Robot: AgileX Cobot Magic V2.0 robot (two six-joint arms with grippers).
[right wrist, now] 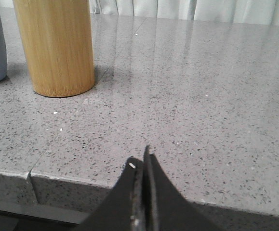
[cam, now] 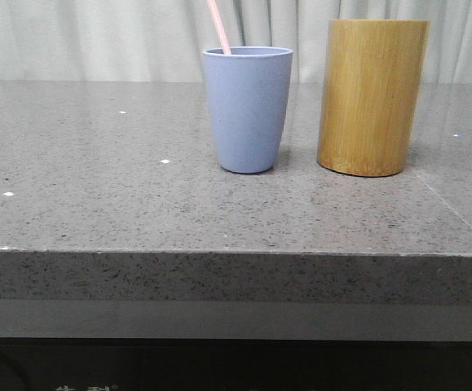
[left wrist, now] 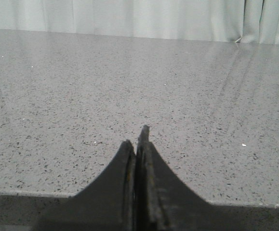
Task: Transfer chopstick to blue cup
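Pale curtains hung behind a grey speckled stone tabletop (cam: pixel 97 163), on which two containers stood upright just beside each other, apart by a narrow gap. On the left was the blue cup (cam: pixel 248 110); on the right, the taller bamboo cylinder (cam: pixel 372 96). A pink chopstick (cam: pixel 218 26) rose out of the blue cup and leaned back to the left, its lower end hidden inside; whether one stick or more stood there could not be told, since the top ran out of view. Nothing showed above the bamboo cylinder's rim, so the transfer looked finished or nearly so.

Neither arm appeared in the front view. The left gripper (left wrist: pixel 140 144) hovered low near the tabletop's front edge, its fingers pressed together with nothing between them, well apart from both containers. The right gripper (right wrist: pixel 143 163) sat likewise at the front edge, fingers closed and empty, with the bamboo cylinder and a sliver of the blue cup ahead of it. Both seemed parked clear, probably so that the leaning stick would not be knocked.
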